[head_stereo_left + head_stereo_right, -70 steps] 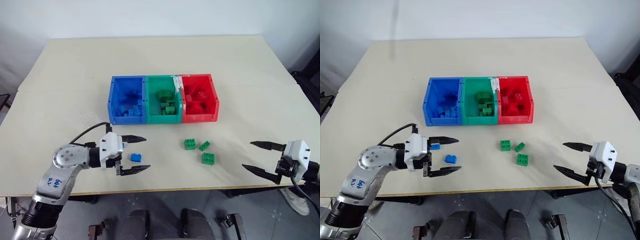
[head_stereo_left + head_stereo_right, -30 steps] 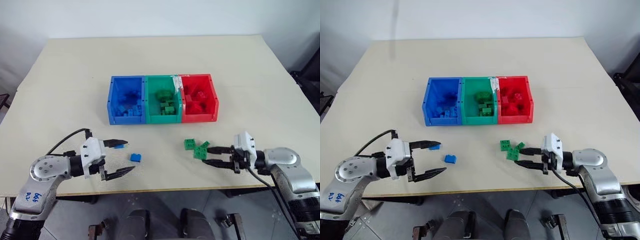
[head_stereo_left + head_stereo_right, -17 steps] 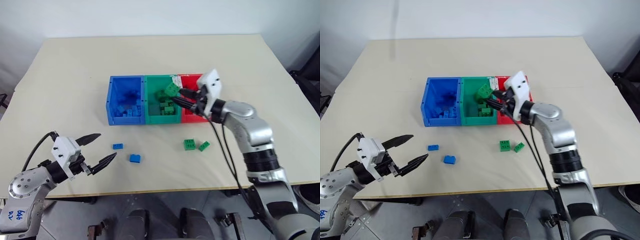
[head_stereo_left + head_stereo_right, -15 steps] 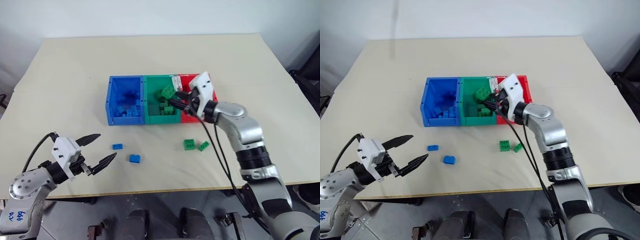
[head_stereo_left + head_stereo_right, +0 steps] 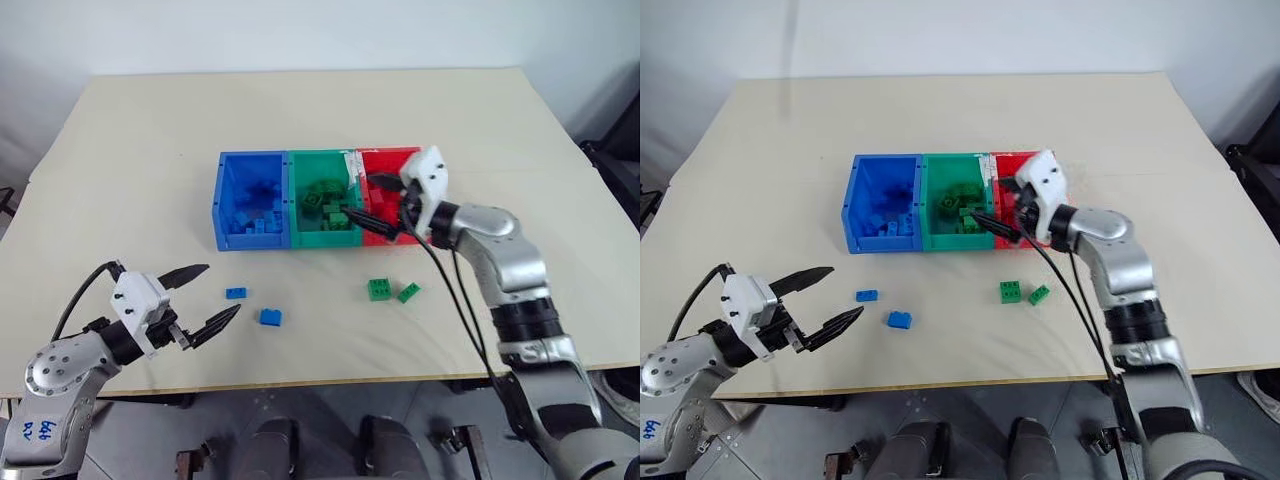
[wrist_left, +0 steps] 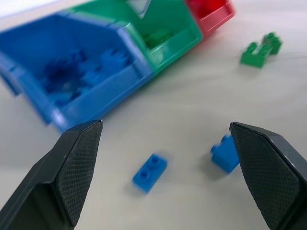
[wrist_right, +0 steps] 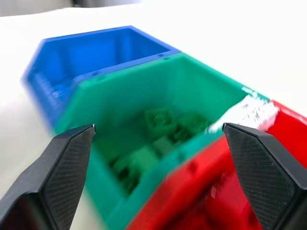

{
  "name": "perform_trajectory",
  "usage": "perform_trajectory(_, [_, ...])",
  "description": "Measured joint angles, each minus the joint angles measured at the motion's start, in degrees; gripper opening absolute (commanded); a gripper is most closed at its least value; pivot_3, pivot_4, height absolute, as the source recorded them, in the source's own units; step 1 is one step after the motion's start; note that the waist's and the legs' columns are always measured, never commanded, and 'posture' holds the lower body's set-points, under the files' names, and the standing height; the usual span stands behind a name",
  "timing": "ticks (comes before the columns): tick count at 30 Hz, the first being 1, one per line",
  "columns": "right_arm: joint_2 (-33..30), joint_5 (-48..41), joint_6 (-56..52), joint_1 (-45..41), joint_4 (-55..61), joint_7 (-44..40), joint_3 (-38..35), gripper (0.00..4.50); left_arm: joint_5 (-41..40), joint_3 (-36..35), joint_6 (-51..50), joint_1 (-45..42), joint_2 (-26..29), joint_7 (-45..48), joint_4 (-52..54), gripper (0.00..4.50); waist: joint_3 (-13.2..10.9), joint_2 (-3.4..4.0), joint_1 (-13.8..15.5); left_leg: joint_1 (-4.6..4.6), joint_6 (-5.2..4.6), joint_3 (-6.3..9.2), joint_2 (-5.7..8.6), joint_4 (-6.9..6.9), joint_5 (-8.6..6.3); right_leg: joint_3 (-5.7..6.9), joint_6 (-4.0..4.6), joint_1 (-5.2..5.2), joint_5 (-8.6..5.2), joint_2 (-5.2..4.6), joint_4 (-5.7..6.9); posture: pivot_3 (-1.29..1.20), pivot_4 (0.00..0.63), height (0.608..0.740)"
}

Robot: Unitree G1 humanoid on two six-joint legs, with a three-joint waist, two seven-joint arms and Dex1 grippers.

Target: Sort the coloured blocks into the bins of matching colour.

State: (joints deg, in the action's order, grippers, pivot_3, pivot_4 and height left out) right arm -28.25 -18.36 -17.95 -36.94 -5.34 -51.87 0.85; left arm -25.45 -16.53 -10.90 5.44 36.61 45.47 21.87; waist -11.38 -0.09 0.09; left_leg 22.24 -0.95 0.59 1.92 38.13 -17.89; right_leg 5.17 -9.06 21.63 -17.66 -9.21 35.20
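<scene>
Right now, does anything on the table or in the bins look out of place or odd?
Four blocks lie loose on the table: two blue blocks at left, two green blocks in front of the bins. A torn white label sits on the green bin's wall beside the red bin. Nothing looks spilled or tipped.

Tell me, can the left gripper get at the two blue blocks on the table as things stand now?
Probably yes. The left gripper is open, empty and points toward both blue blocks. Bare table lies between them.
</scene>
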Motion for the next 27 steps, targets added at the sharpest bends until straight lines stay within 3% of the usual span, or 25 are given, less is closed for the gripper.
perform_trajectory(6, [-11.3,-5.1,11.0,22.5,8.5,-13.7,-10.1,4.46,0.3,7.0,-1.1,-6.5,2.9,6.4,-2.8,4.50,0.0,0.00,1.1,-0.05,-0.10,-0.26,0.19,0.01,-0.06,-0.03,-0.05,-0.09,0.02,0.00,-0.20,0.00,0.150,0.740])
perform_trajectory(13, [-17.1,-5.3,22.0,38.7,2.7,-21.4,-19.3,4.46,2.8,17.0,1.7,-13.9,0.4,11.9,-9.2,4.50,0.0,0.00,1.2,-0.19,-0.09,-0.66,0.07,0.06,-0.05,-0.02,-0.06,-0.17,0.03,0.01,-0.20,0.00,0.150,0.740])
perform_trajectory(19, [-17.0,-4.9,24.2,37.1,-1.9,-20.3,-19.1,4.46,3.3,18.7,3.8,-19.0,-0.5,13.9,-12.5,4.50,0.0,0.02,0.9,-0.26,-0.08,-0.65,-0.24,0.12,-0.04,-0.10,-0.06,-0.16,0.03,0.01,-0.18,0.00,0.150,0.740])
perform_trajectory(27, [-15.5,-0.7,23.7,20.5,-9.6,-23.6,-6.6,4.46,2.7,16.2,4.1,-14.9,0.7,14.1,-12.7,4.50,0.0,0.03,0.4,-0.22,-0.08,-0.49,-0.25,0.12,-0.05,-0.03,-0.06,-0.15,0.03,0.01,-0.19,0.00,0.150,0.740])
